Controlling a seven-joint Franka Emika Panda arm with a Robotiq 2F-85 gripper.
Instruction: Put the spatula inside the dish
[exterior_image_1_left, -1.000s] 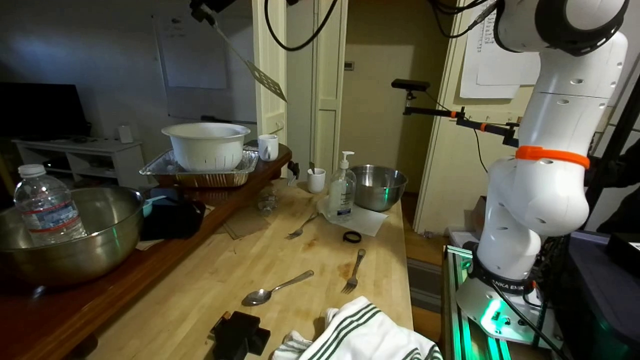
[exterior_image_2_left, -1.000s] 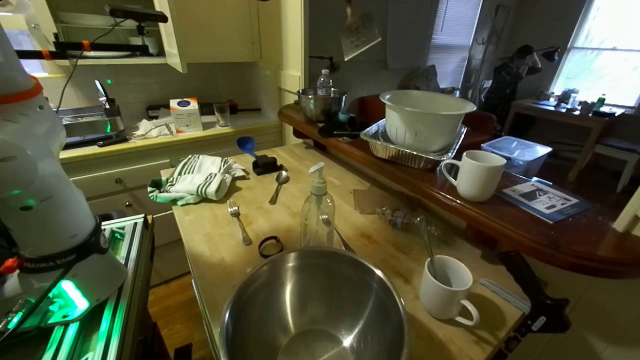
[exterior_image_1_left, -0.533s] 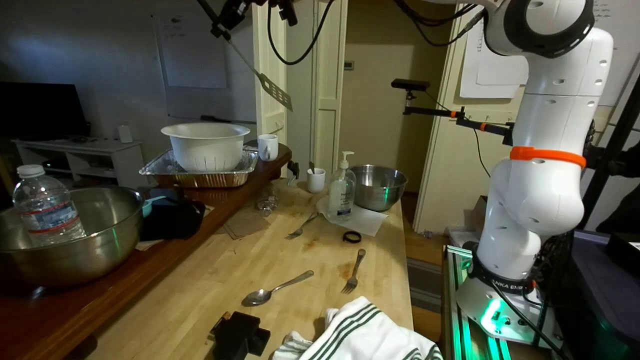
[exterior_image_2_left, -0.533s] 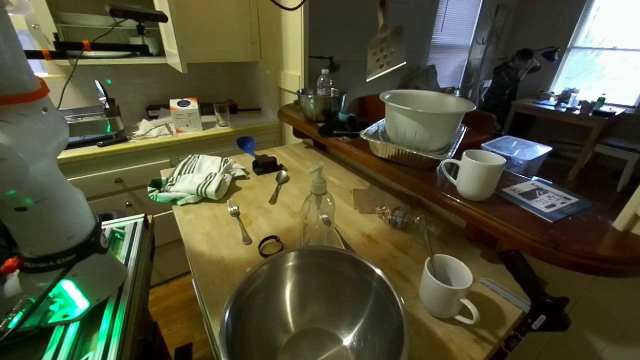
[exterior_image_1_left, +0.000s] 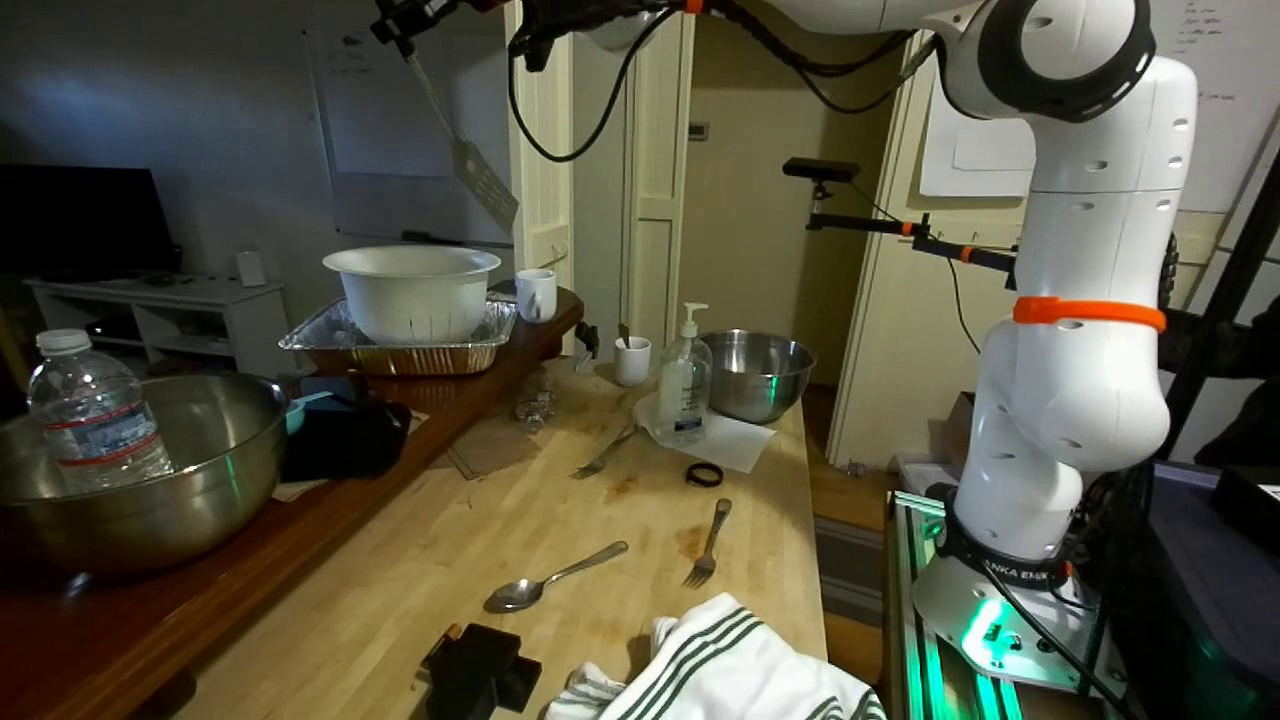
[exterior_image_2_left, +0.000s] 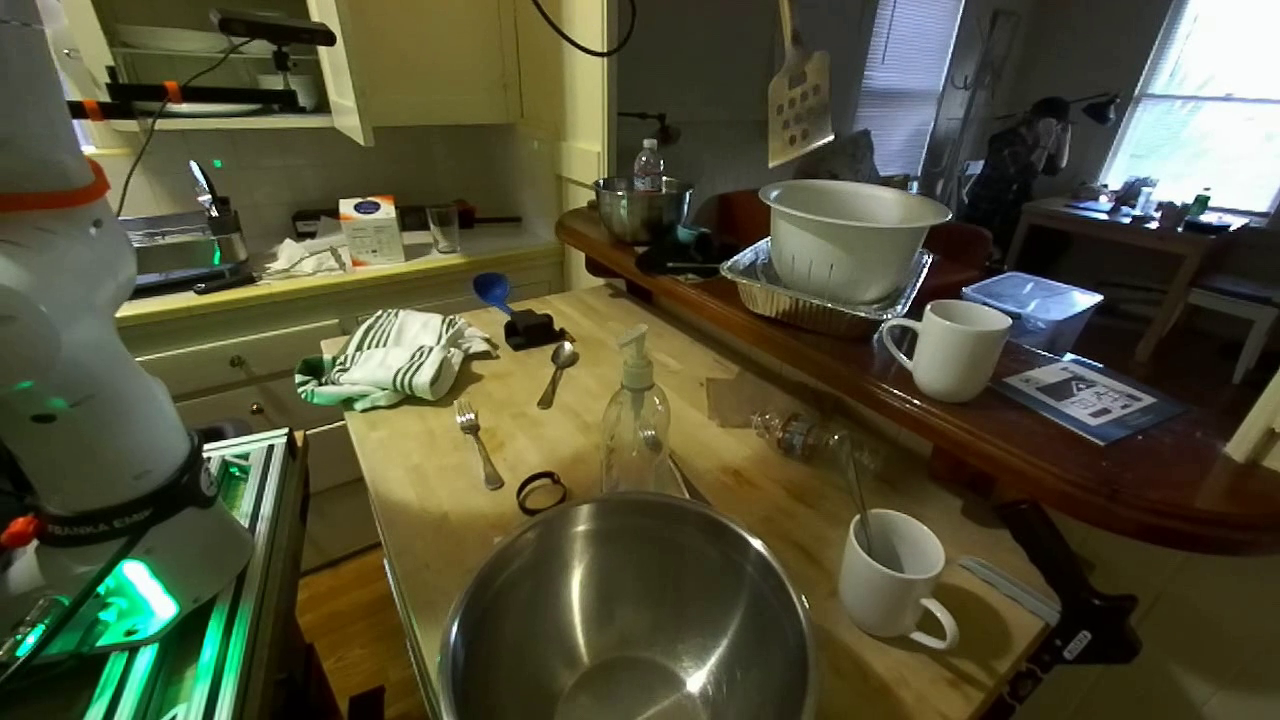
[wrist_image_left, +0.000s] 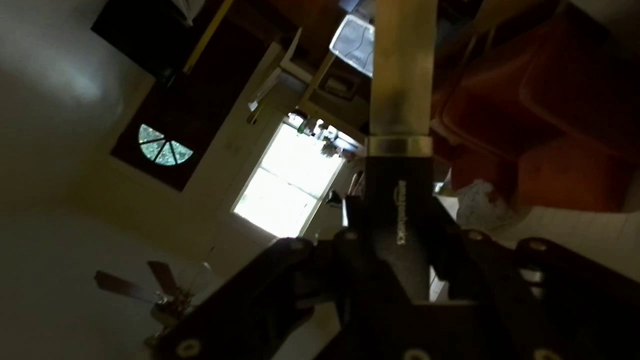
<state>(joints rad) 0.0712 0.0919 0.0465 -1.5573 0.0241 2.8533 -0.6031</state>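
At far left in an exterior view, a water bottle (exterior_image_1_left: 100, 428) is held in a large bowl (exterior_image_1_left: 225, 505). Next, the dish (exterior_image_1_left: 412, 300) is seated in a foil tray (exterior_image_1_left: 440, 359); above it, the spatula (exterior_image_1_left: 478, 175) is clamped by its handle in the gripper (wrist_image_left: 398, 215), long axis slanted, slotted head pointed down to the right. A mug (exterior_image_1_left: 536, 296) is set beside the tray. At right, the arm (exterior_image_1_left: 1095, 240) is mounted upright, its upper links stretched leftward.

- dark television (exterior_image_1_left: 85, 222) on a low white stand (exterior_image_1_left: 215, 291), dim grey wall (exterior_image_1_left: 200, 120) behind;
- bright window (exterior_image_2_left: 1215, 110) behind a wooden desk (exterior_image_2_left: 1060, 213);
- cupboard door (exterior_image_2_left: 340, 65) open above the kitchen counter (exterior_image_2_left: 500, 245);
- brown floor (exterior_image_2_left: 345, 610) below the table (exterior_image_2_left: 415, 450).
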